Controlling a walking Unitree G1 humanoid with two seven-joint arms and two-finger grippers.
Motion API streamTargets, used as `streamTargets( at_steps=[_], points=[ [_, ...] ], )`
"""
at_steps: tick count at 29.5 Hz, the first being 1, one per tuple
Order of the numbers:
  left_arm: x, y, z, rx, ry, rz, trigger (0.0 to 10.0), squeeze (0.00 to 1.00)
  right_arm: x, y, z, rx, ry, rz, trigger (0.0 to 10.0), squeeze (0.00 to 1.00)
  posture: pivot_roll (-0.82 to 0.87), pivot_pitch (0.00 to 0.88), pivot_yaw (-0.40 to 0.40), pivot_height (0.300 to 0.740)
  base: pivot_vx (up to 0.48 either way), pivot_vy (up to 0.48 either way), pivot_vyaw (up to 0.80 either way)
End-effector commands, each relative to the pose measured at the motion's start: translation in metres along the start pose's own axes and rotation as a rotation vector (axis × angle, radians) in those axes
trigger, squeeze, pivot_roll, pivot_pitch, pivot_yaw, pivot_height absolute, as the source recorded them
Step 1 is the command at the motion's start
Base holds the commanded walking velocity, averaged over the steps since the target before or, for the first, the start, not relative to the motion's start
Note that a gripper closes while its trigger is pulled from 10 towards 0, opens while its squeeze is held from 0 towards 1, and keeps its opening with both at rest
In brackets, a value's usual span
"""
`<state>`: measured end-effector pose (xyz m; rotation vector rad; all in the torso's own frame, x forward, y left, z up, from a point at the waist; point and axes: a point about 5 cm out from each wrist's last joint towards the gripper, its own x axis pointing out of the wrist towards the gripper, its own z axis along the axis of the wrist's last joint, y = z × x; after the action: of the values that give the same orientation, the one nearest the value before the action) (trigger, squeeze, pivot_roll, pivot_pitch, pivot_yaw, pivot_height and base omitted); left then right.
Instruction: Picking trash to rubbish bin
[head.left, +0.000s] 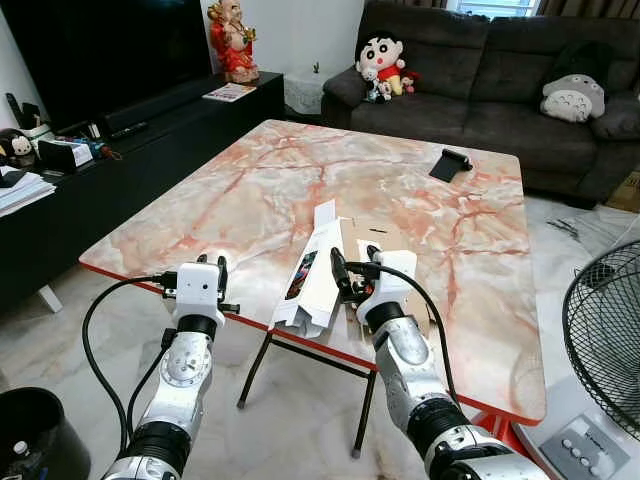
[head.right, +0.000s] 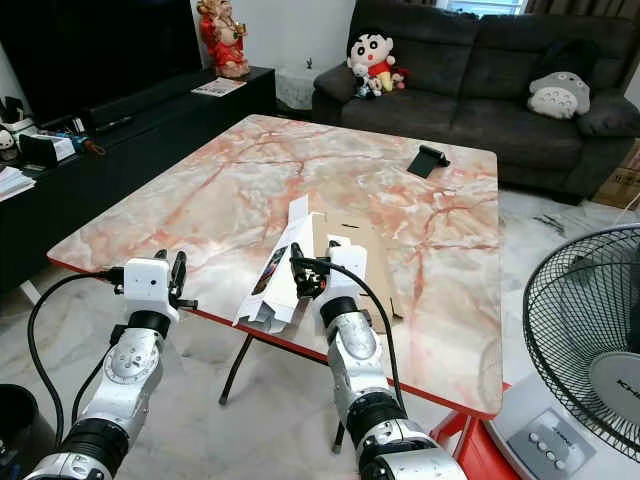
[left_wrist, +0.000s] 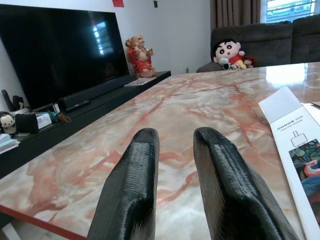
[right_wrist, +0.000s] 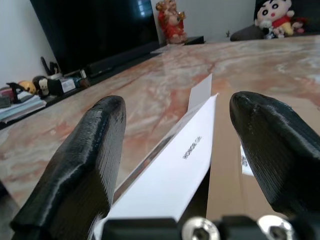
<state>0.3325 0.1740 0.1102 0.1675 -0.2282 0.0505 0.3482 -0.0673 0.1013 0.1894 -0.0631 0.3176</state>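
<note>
The marble-patterned table (head.left: 250, 200) has a red lower edge along its near side; both grippers sit at this edge. The white carton (head.left: 312, 270), a long flattened box with printed artwork, lies on the near part of the tabletop, and its near end overhangs the edge slightly. It rests beside a flat brown cardboard sheet (head.left: 362, 238).

The right gripper (head.left: 352, 266) is positioned at the carton, fingers spread wide. In the right wrist view the carton (right_wrist: 175, 170) runs between the two textured black fingers (right_wrist: 85, 165); contact cannot be confirmed. The left gripper (head.left: 210, 268) hovers at the table edge, well to the left of the carton, its fingers a small gap apart and gripping nothing.

Most of the tabletop beyond the carton is open, glossy surface. A small black object (head.left: 450, 163) lies near the far right side.

Surrounding obstacles:
- A standing fan (head.left: 605, 340) with a wire grille, just beside the table's right near corner.
- A dark bin (head.left: 35, 430) on the tiled floor at lower left.
- A black TV console (head.left: 130, 150) with a large screen along the left.
- A dark sofa (head.left: 470, 80) with plush toys beyond the table.
</note>
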Motion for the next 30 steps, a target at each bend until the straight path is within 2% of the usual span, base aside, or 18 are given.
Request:
streamTargets(
  at_steps=[1,5,8,13,14,16,17,22,23,26,30],
  points=[
    [0.002,0.0,0.004,0.006,-0.023,0.0,10.0,0.0,0.0,0.007,-0.008,-0.038,0.07,0.026,10.0,0.0,0.05,0.0,-0.023,0.74,0.0,0.0,0.0],
    [0.001,-0.001,0.003,0.006,-0.015,-0.009,10.0,0.0,-0.006,0.002,-0.024,-0.105,0.196,0.02,10.0,0.0,0.04,0.0,-0.024,0.74,0.0,0.0,0.0],
    [0.001,-0.003,0.002,0.002,-0.009,-0.017,10.0,0.0,-0.01,0.002,-0.026,-0.038,0.187,0.024,10.0,0.0,0.04,0.0,-0.024,0.74,0.0,0.0,0.0],
    [0.001,-0.004,0.001,-0.003,-0.006,-0.025,10.0,0.0,-0.013,0.0,-0.03,-0.027,0.206,0.011,10.0,0.0,0.04,0.0,-0.023,0.74,0.0,0.0,0.0],
    [0.001,-0.005,0.001,-0.005,-0.005,-0.029,10.0,0.0,-0.015,0.0,-0.031,-0.014,0.205,0.015,10.0,0.61,0.04,0.0,-0.023,0.74,0.0,0.0,0.0],
    [0.001,-0.005,0.001,-0.005,-0.005,-0.03,10.0,0.0,-0.015,0.0,-0.031,-0.012,0.206,0.016,10.0,0.61,0.04,0.0,-0.021,0.74,0.0,0.0,0.0],
    [0.0,-0.006,0.001,-0.007,-0.004,-0.035,10.0,0.0,-0.017,-0.001,-0.032,-0.005,0.206,0.019,10.0,1.0,0.03,0.0,-0.021,0.74,0.0,0.0,0.0],
    [0.0,-0.008,0.0,-0.015,0.002,-0.052,10.0,0.0,-0.021,-0.003,-0.033,0.06,0.214,0.012,10.0,1.0,0.03,0.0,-0.018,0.74,0.0,0.0,0.0],
    [0.0,-0.009,0.0,-0.017,0.003,-0.057,10.0,0.0,-0.023,-0.003,-0.034,0.073,0.231,0.011,10.0,0.0,0.03,0.0,-0.018,0.74,0.0,0.0,0.0],
    [0.0,-0.01,0.0,-0.02,0.005,-0.067,10.0,0.0,-0.027,-0.004,-0.036,0.118,0.272,0.002,10.0,0.0,0.03,0.0,-0.017,0.74,0.0,0.0,0.0],
    [0.0,-0.011,-0.001,-0.024,0.01,-0.077,10.0,0.0,-0.033,-0.005,-0.029,0.201,0.278,0.003,10.0,0.0,0.02,0.0,-0.014,0.74,0.0,0.0,0.0]
  ],
)
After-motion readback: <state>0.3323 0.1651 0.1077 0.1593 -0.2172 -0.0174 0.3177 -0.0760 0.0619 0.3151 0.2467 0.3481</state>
